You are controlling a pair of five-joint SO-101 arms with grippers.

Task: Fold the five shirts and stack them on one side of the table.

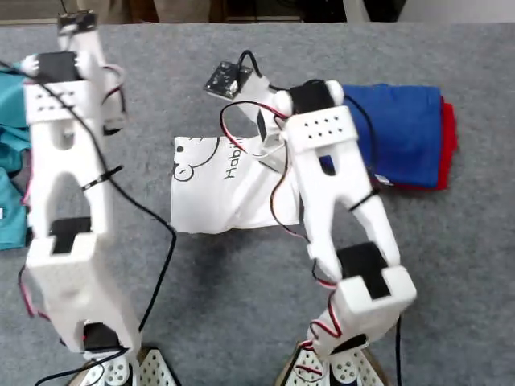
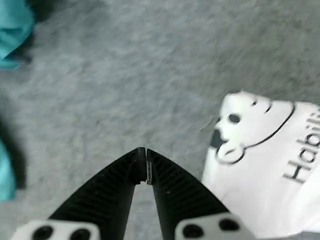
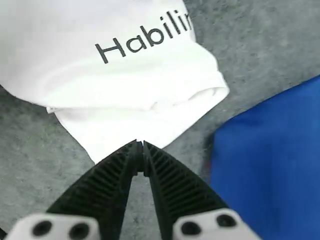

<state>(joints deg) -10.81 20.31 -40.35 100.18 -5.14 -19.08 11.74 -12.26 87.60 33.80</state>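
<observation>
Status: I read this as mid-fold on the third shirt. The blue shirt (image 1: pixel 402 129) is folded and sits on top of the red shirt (image 1: pixel 448 137) on the right side of the table (image 1: pixel 241 305), so that's the stack. The white shirt (image 1: pixel 217 193) lies mid-table, partly folded, just beside the stack but not on it. The teal shirts (image 1: pixel 10 153) are bunched at the left edge, unfolded as far as I can see. The right gripper (image 3: pixel 140 157) has its jaws pressed together with no gap. The tips are right at or just over the folded edge of the white shirt, on the side nearest the blue one. It is holding nothing, and the cloth lies flat below it. It may be touching the cloth or just clear of it, and I can't tell from the wrist cam. The left gripper (image 2: pixel 145 167) is fully closed too, holding nothing, over bare table between the teal pile and the white shirt's printed corner, touching neither. My guess at the next move: get a grip on the white hem and finish the fold. Then both arms lift it onto the blue shirt, with the left opening up to take the far edge.
</observation>
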